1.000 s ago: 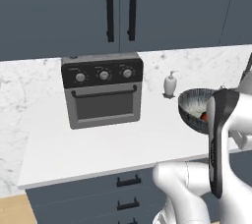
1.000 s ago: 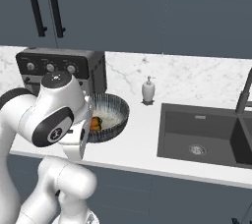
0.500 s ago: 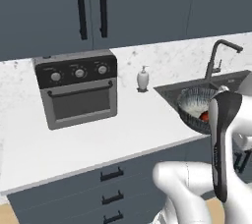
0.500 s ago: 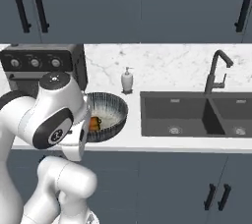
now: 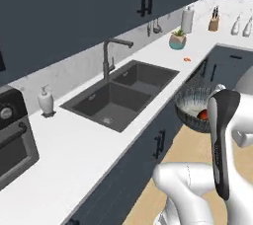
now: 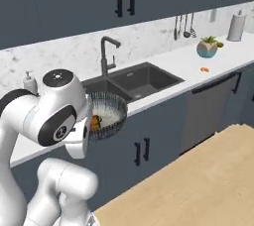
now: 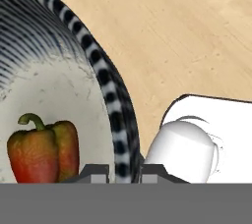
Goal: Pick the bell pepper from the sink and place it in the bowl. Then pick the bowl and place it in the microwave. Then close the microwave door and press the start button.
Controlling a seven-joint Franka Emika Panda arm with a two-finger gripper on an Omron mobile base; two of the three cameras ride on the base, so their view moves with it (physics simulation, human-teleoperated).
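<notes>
The hand view has my gripper shut on the striped rim of the bowl, one finger inside and one outside. The orange-red bell pepper lies on the bowl's pale inside. The bowl hangs in the air in front of the counter edge, over the wooden floor, with the bell pepper in it. From the right the bowl and bell pepper sit close against my arm. The dark double sink lies behind it. The microwave and its door are out of view.
A dark faucet rises behind the sink. A soap dispenser and a countertop oven stand to the left. A potted plant, a paper towel roll and a small orange scrap are far right. Wooden floor lies in front.
Both base views have swung along the counter: the oven has slid to the left edge and the sink has come to the middle. The bowl with the pepper stays in my grip.
</notes>
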